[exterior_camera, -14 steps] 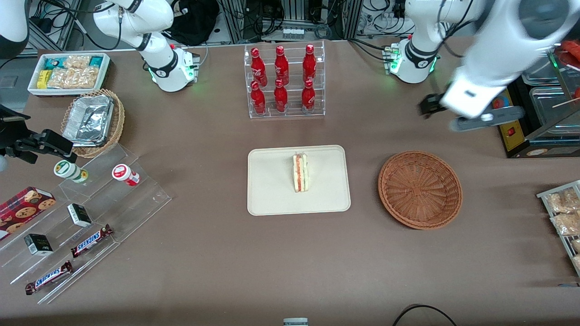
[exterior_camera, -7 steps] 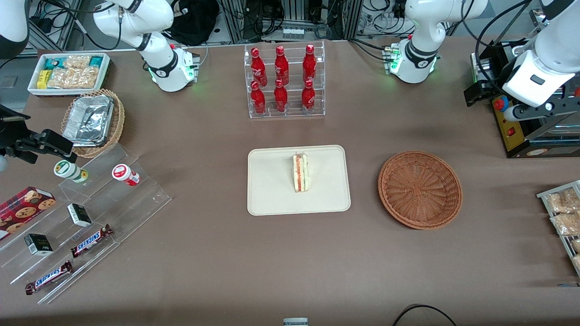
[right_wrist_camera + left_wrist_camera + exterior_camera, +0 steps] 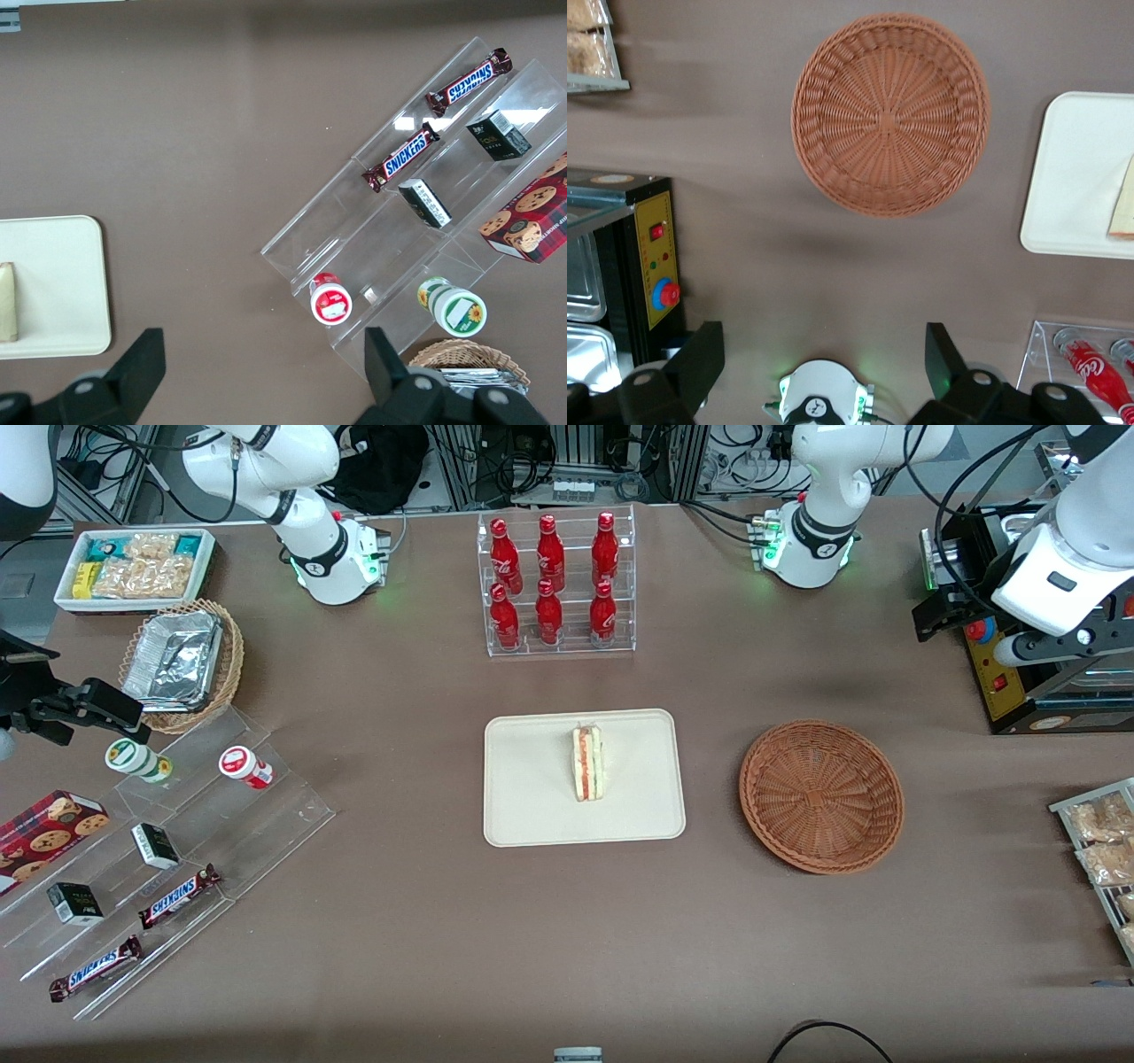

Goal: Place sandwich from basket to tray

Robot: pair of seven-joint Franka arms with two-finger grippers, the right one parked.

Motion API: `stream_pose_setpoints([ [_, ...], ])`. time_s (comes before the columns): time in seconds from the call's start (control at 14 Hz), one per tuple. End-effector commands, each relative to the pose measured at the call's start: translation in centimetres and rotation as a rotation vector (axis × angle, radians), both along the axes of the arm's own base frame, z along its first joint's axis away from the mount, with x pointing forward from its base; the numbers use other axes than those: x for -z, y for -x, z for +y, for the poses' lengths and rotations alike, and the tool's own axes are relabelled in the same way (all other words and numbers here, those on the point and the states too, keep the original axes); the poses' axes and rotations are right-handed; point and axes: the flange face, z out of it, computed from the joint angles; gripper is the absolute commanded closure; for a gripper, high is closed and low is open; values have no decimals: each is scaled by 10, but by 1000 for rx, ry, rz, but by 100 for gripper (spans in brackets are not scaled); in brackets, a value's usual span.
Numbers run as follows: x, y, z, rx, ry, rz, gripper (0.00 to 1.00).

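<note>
Pincer (image 3: 824, 359): we log it raised high over the table (image 3: 425, 921) at the working arm's end, close to the black control box with yellow panel (image 3: 997, 677). Its two dark fingers (image 3: 700, 354) stand wide apart with nothing between them, as the left wrist view shows. In the front view the fingertips are not clearly seen.

Basket (image 3: 821, 795): we record it as round, reddish-brown wicker, resting on the table nearer to the front camera than the pincer and well below it. Nothing lies in it.

Tray (image 3: 532, 779): cream, rectangular, rounded corners, flat on the table. We place it farther from the pincer than the basket, toward the parked arm's end, with a strip of bare table between tray and basket.

Sandwich (image 3: 586, 762): we find it lying on the tray, well apart from the pincer, at about the middle of the tray. Its cut face shows pale bread with red and greenish filling. It touches only the tray.

Bottle rack (image 3: 556, 584): clear acrylic, holding six red bottles, standing farther from the front camera than the tray and well apart from the pincer toward the parked arm's end.

Bagged snacks (image 3: 1099, 841): we note them on a rack at the working arm's end, nearer the front camera than the pincer.
</note>
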Motion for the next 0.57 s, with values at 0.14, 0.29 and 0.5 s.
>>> stream_pose_setpoints([
  [0.14, -16, -30, 0, 20, 27, -38, 0],
  [0.29, -17, -28, 0, 27, 25, -41, 0],
  [0.5, -23, -26, 8, 119, 44, -41, 0],
])
